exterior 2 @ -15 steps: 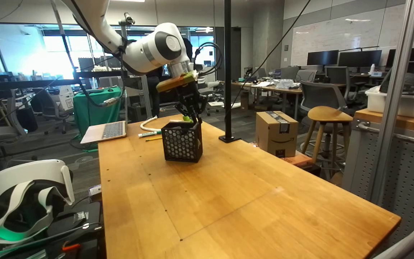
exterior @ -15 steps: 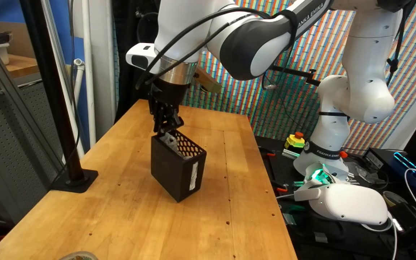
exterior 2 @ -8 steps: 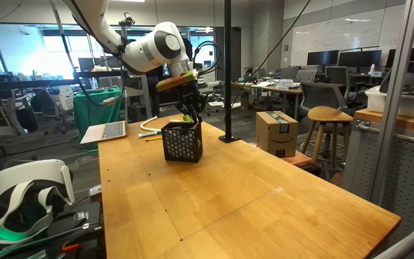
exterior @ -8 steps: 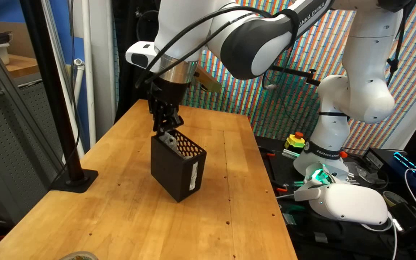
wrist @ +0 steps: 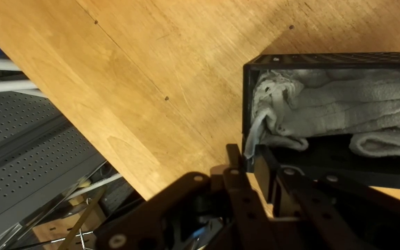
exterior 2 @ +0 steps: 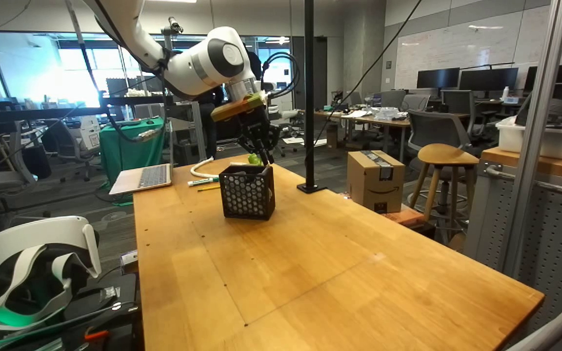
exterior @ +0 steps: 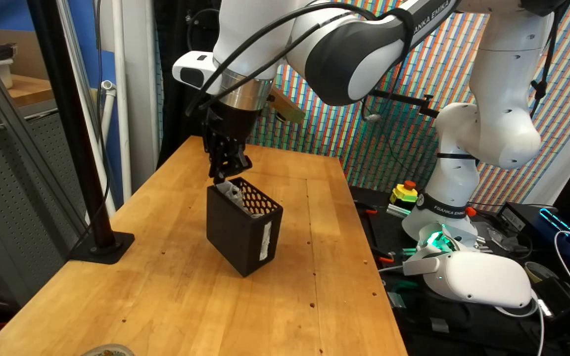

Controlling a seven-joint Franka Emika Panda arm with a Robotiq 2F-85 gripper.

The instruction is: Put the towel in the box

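Observation:
The black box point(exterior: 235, 235) stands upright on the wooden table, and its honeycomb side shows in an exterior view point(exterior 2: 246, 196). The grey-white towel point(wrist: 328, 107) lies bunched inside the box point(wrist: 246, 104) in the wrist view. One towel corner hangs over the box's short end wall. A bit of towel point(exterior: 231, 191) also shows at the box's opening in an exterior view. My gripper point(wrist: 247, 152) is just above that end wall, jaws partly open with a narrow gap. The towel's corner tip appears near or between the fingertips, not clamped. The gripper also shows in both exterior views point(exterior: 219, 179) point(exterior 2: 268, 160).
A black post point(exterior 2: 309, 122) stands at the table's edge beside the box. A laptop point(exterior 2: 147, 178), a green marker point(exterior 2: 203, 181), a white cable point(exterior 2: 203, 171) and a green object point(exterior 2: 254, 159) lie at the far end. A round dish point(exterior: 108, 350) sits at the near edge.
My gripper has risen slightly above the box's end wall. The towel and the box have stayed in place.

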